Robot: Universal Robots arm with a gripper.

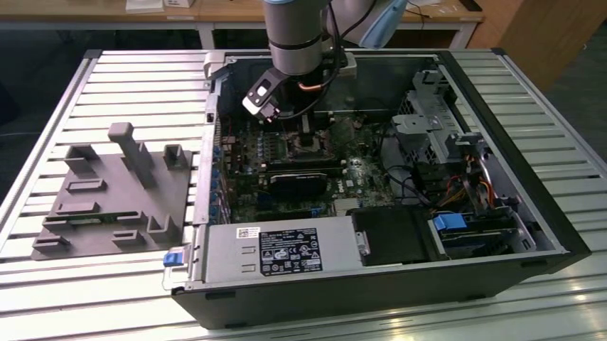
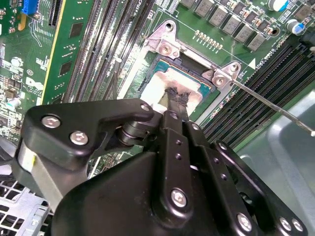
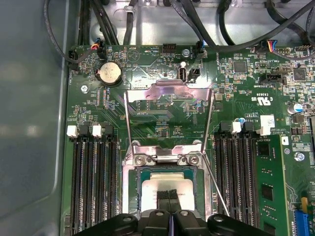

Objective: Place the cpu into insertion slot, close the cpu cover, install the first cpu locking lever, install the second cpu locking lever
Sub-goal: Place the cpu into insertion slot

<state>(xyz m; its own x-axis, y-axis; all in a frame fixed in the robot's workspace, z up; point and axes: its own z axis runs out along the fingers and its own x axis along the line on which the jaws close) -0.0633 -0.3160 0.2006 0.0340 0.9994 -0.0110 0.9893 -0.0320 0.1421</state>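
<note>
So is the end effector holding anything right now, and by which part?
Nothing appears held. The end effector is shut, tips together over the top of the small silvery-grey square cpu, which lies in the metal-rimmed insertion slot.

cpu [image 3: 156,181] in insertion slot [image 3: 137,162] | hand [image 3: 169,194] over cpu | cpu cover [image 3: 167,91] raised beside it

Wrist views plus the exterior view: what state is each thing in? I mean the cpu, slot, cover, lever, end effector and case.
cpu: lying in the slot, metal top up.
slot: holds the cpu, uncovered.
cover: open, swung up off the slot.
lever: unlatched, standing free beside the slot.
end effector: shut, tips at the cpu's top.
case: on its side, open.
</note>
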